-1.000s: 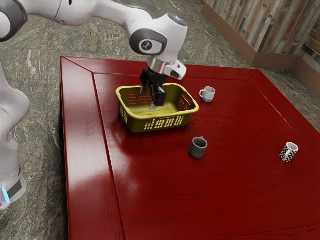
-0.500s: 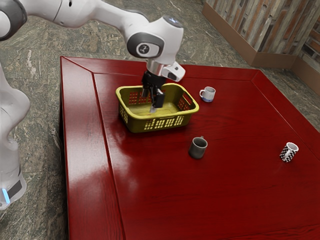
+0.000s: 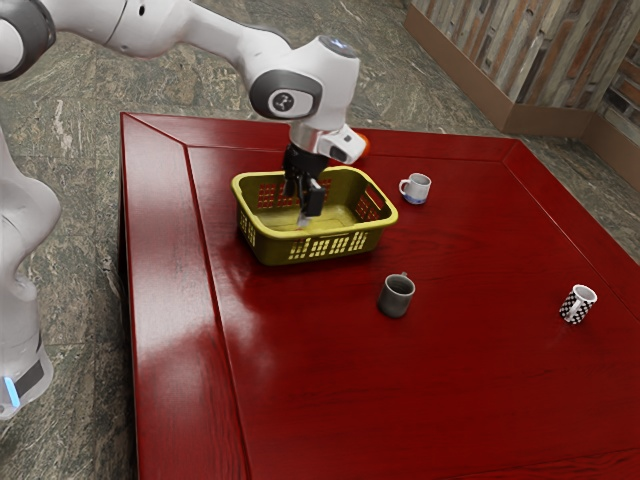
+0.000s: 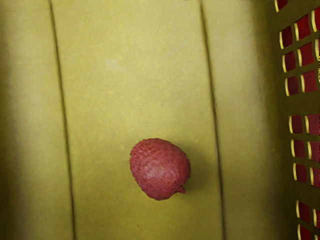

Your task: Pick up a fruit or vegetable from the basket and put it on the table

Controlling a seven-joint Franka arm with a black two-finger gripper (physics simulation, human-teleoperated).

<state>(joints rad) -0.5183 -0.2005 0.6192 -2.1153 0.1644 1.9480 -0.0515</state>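
on one red table, three mugs, one basket; inside, one lychee under the spread end effector.

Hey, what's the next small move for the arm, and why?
I'd probably ease the gripper down with its fingers apart, one to each side of the reddish, bumpy fruit. The exterior view shows the gripper open over the inside of the yellow basket, and the wrist view shows the fruit lying loose on the basket's floor beneath the hand.
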